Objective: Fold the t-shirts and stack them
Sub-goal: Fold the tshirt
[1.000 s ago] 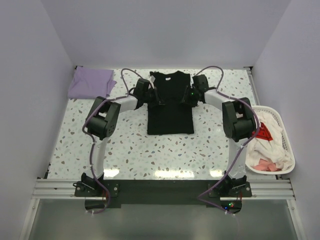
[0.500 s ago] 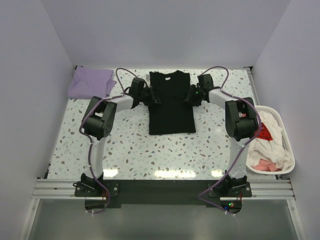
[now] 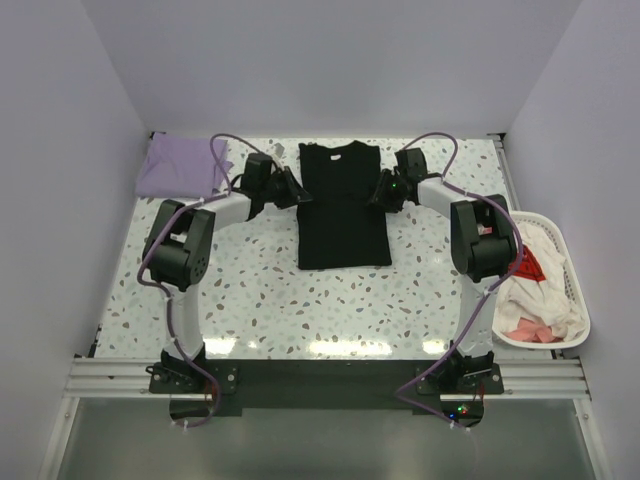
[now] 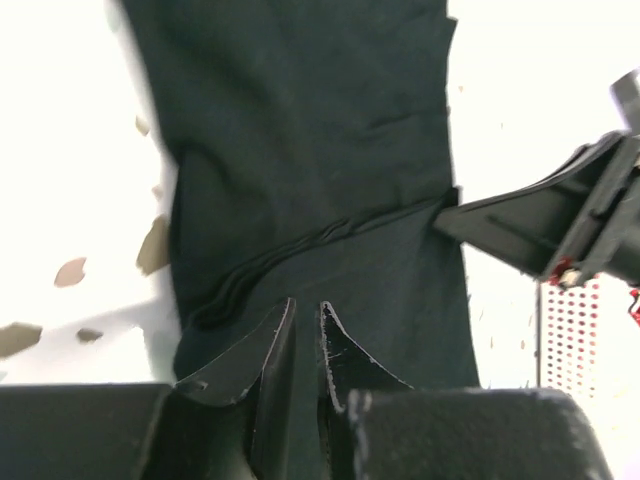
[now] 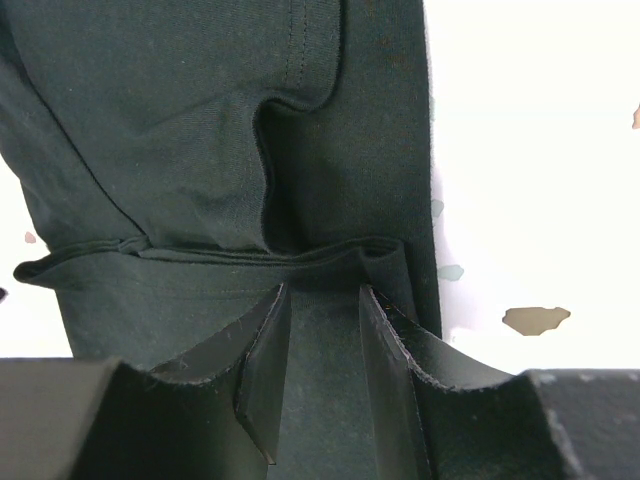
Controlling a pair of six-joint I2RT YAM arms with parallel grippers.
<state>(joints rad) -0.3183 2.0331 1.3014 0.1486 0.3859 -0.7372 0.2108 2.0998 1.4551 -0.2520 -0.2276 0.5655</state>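
Observation:
The black t-shirt [image 3: 342, 205] lies flat at the back middle of the table, its sleeves folded in so it forms a long narrow strip. My left gripper [image 3: 293, 190] sits at its left edge. In the left wrist view the left gripper [image 4: 307, 303] has its jaws a narrow slit apart over black cloth [image 4: 300, 150], gripping nothing. My right gripper [image 3: 381, 190] is at the shirt's right edge. In the right wrist view the right gripper [image 5: 322, 288] is open above the cloth, a folded ridge [image 5: 220, 255] just past its tips. The lavender t-shirt [image 3: 180, 165] lies folded flat at the back left corner.
A white plastic basket [image 3: 535, 216] holding white, pink and red garments stands off the table's right edge, beside the right arm's elbow. The walls close in on three sides. Speckled tabletop [image 3: 330, 310] stretches between the shirt and the arm bases.
The left arm has swung to the left. Its gripper drew back from over the shirt to the left edge and its jaws parted slightly. The right gripper has barely shifted.

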